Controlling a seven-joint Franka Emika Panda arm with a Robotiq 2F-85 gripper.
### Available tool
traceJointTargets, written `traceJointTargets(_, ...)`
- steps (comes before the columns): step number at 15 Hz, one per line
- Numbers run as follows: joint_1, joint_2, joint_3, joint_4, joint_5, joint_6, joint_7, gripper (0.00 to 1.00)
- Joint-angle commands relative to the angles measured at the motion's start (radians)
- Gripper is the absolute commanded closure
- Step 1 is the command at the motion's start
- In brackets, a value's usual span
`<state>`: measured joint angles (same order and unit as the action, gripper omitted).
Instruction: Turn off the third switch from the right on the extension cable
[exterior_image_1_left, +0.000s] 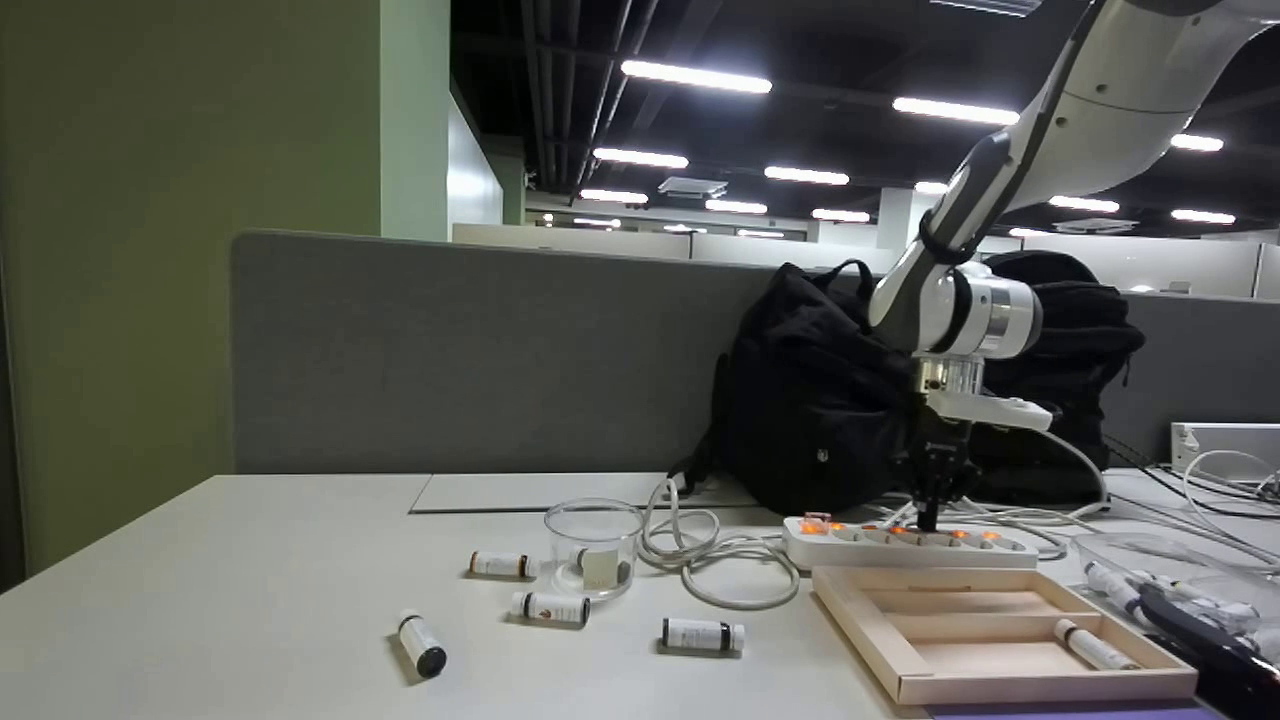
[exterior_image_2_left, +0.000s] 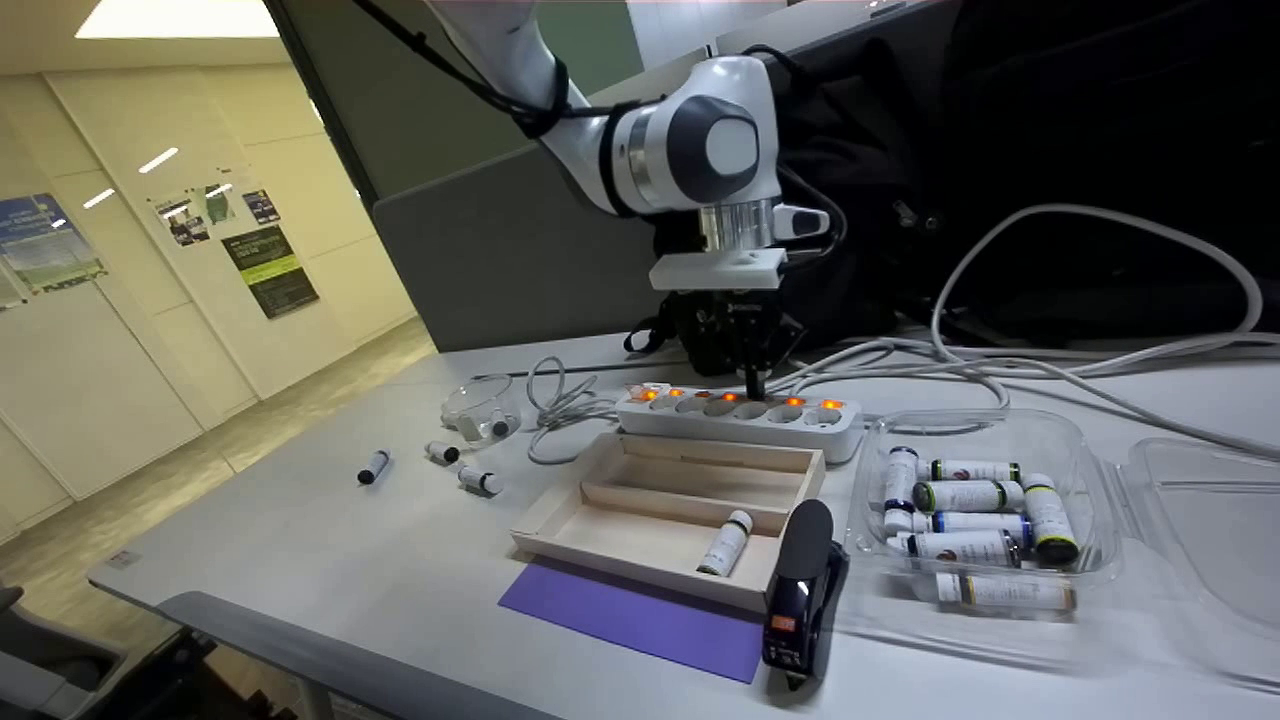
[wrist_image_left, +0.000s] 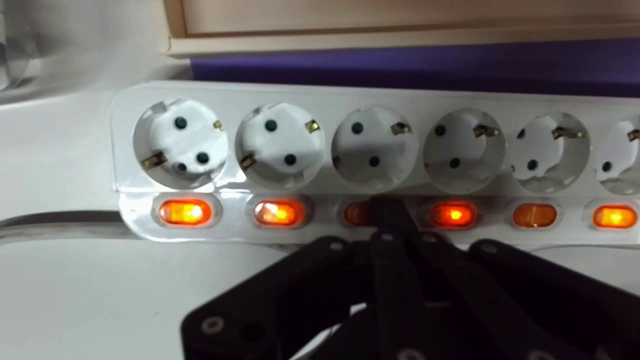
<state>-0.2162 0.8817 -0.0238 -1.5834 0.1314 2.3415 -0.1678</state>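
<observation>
The extension cable is a long white power strip, in both exterior views (exterior_image_1_left: 905, 552) (exterior_image_2_left: 740, 428), lying behind the wooden frame. In the wrist view (wrist_image_left: 330, 189) it runs across with a row of orange-red switches; its right end is cut off. My gripper (exterior_image_1_left: 928, 520) (exterior_image_2_left: 755, 388) (wrist_image_left: 392, 212) is shut, with nothing seen between its fingers, and points down at the strip. In the wrist view its tips cover the right part of the third switch from the left (wrist_image_left: 354, 214), which looks dark. The switches on both sides of it glow (wrist_image_left: 279, 212) (wrist_image_left: 454, 214). Contact cannot be told.
A pale wooden frame (exterior_image_1_left: 862, 635) (wrist_image_left: 350, 46) with a vial inside stands in front of the strip. Loose white cable (exterior_image_1_left: 745, 605) lies beside it. Black backpacks (exterior_image_1_left: 820, 400) stand behind. A clear plastic box (exterior_image_2_left: 1095, 510) with vials and a black device (exterior_image_2_left: 805, 560) are nearby.
</observation>
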Motion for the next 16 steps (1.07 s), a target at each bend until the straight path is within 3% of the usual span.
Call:
traceJointTargets(1,0.055,0.031,-0.035,0.017,-0.086,-0.004,0.026,1.00)
traceJointTargets(8,0.115,-0.071,-0.051,0.048,-0.171,-0.040,0.042,1.00)
traceJointTargets(9,0.118,-0.101,-0.048,0.057,-0.172,-0.056,0.042,0.74)
traceJointTargets(11,0.113,-0.146,-0.039,0.087,-0.163,-0.106,0.029,0.68)
traceJointTargets(16,0.084,-0.214,-0.021,0.199,-0.132,-0.377,-0.013,0.34)
